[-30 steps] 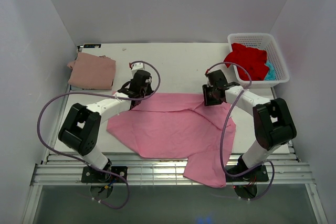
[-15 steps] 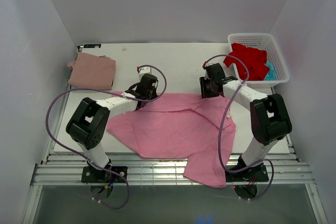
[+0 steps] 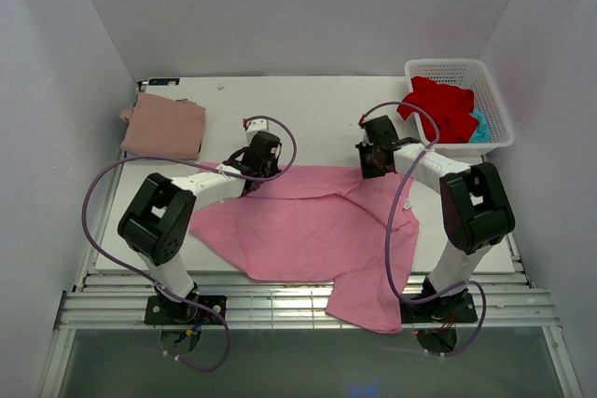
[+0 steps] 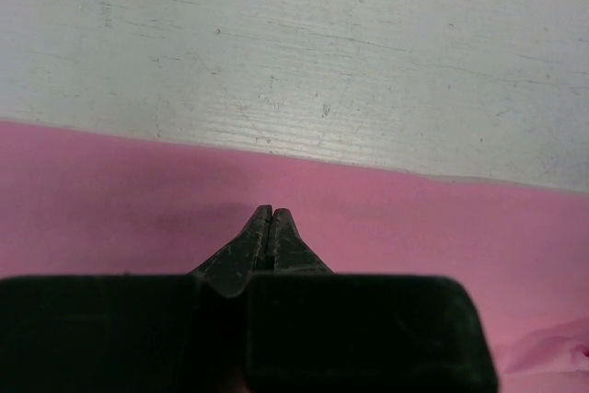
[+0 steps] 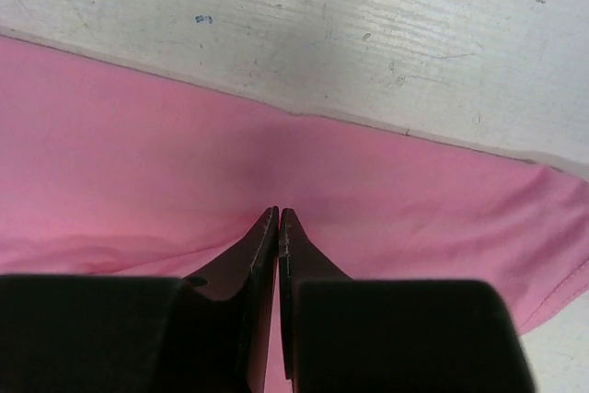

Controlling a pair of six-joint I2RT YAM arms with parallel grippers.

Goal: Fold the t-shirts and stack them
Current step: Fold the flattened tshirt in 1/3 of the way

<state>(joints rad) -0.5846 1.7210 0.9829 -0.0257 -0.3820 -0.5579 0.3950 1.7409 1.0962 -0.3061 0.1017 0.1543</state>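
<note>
1. I see the pink tee [image 3: 308,226] spread mid-counter [image 3: 317,114], with its near flap hanging over the near edge.
2. Behind it the counter is bare between the rose tee [image 3: 164,127] at the far-left corner and the basket [image 3: 450,65] at the far-right corner.
3. Left end effector [image 4: 272,211]: clenched, tips on the pink tee just inside its far edge. I cannot tell whether it pinches cloth.
4. Right end effector [image 5: 278,211]: clenched there too, pinch equally unclear.
</note>
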